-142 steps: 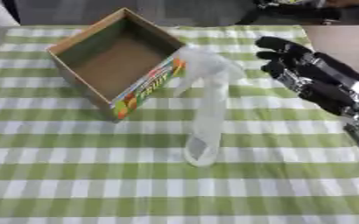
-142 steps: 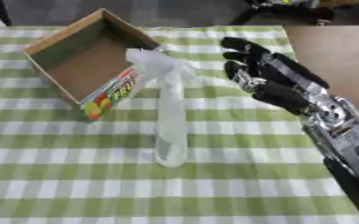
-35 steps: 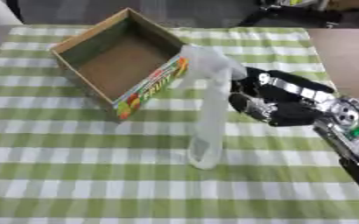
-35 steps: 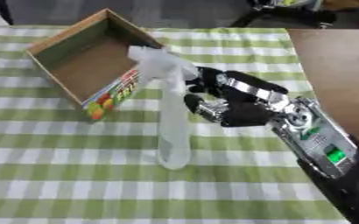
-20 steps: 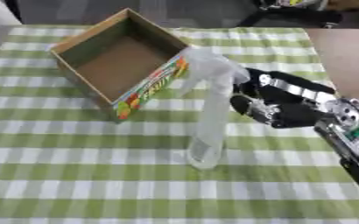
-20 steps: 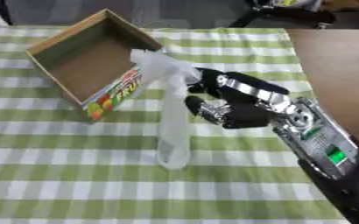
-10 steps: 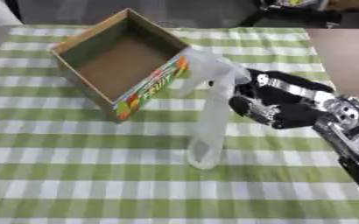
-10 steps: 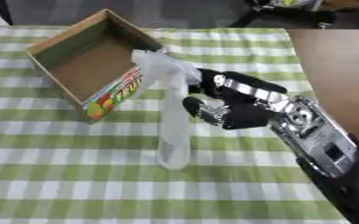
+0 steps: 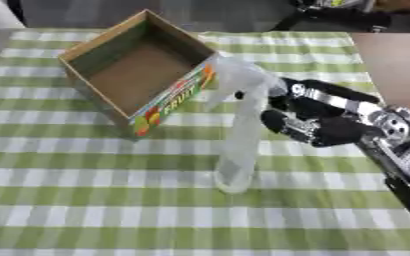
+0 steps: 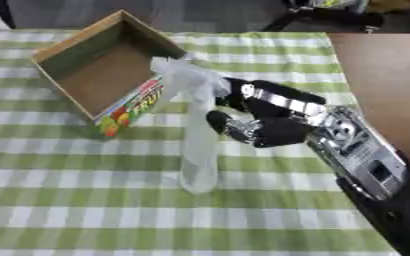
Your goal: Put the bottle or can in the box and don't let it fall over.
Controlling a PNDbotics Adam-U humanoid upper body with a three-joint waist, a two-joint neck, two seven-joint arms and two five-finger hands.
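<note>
Hand (image 10: 259,125) fingertips partly hidden behind bottle (image 10: 198,145)

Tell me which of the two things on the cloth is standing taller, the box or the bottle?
The translucent spray bottle, upright beside the right hand, rises well above the open cardboard box, which sits low behind it.

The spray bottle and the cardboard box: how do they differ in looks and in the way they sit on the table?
The spray bottle is pale, see-through, tall and slim; the cardboard box is brown, opaque, low and wide, with a colourful printed side. The bottle stands upright with the right hand close beside its neck; nothing is near the box, which sits open-topped and empty. Both rest on the green checked tablecloth.
</note>
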